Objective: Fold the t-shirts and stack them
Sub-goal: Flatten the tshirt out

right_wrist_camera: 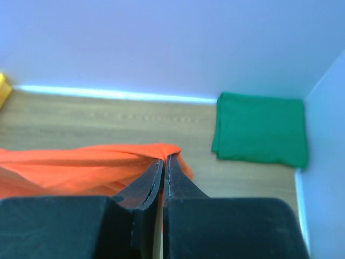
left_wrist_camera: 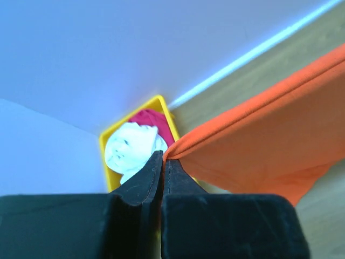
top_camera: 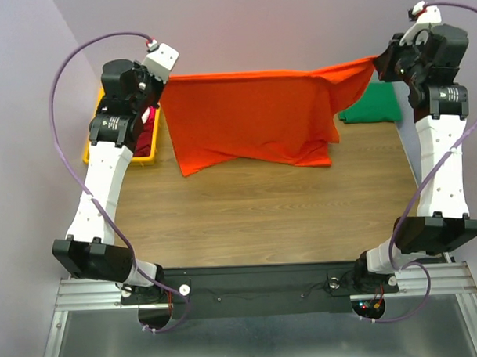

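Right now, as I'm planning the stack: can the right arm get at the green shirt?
Probably not yet. The green shirt lies close by, uncovered, but the right gripper is shut on the orange shirt, held taut with the left gripper; it would have to let go first.

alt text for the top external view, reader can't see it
An orange t-shirt hangs stretched across the far side of a table, the left claw and right claw each shut on an upper corner. A folded green t-shirt lies far right; a yellow bin sits far left.
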You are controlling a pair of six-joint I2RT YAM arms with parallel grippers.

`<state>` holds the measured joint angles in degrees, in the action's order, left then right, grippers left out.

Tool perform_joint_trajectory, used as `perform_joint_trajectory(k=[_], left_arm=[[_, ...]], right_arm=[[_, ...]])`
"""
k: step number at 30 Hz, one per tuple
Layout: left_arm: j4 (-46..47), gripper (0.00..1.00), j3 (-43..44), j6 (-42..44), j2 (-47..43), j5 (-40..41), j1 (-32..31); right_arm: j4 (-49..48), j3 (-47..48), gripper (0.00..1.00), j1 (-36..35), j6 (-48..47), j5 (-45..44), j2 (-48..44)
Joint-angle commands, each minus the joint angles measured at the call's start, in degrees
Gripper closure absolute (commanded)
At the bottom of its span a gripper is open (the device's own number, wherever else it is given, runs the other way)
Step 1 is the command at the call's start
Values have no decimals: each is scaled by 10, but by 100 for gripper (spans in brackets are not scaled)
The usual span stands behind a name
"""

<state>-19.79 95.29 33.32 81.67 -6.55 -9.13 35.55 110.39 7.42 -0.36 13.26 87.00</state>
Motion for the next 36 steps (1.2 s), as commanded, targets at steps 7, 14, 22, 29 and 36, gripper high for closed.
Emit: perform_joint_trajectory(k=[7,14,22,29,36], left_arm=[[76,100,64,-41,-57,46,8],[47,100,68,-45,-156,16,8],[-25,100,79,-64,-282,-79,8],[-131,100,125,-79,-338,-127,8],[-206,100,42,-60,-368,-135,8]], right_arm=[[-69,104,99,6,2,-103,-15],[-96,136,99,6,-22,-172,-117],[-110,184,99,6,-86,-205,-212],[-125,255,99,6,-172,-202,-247],[-121,117,99,6,-211,-137,-293]])
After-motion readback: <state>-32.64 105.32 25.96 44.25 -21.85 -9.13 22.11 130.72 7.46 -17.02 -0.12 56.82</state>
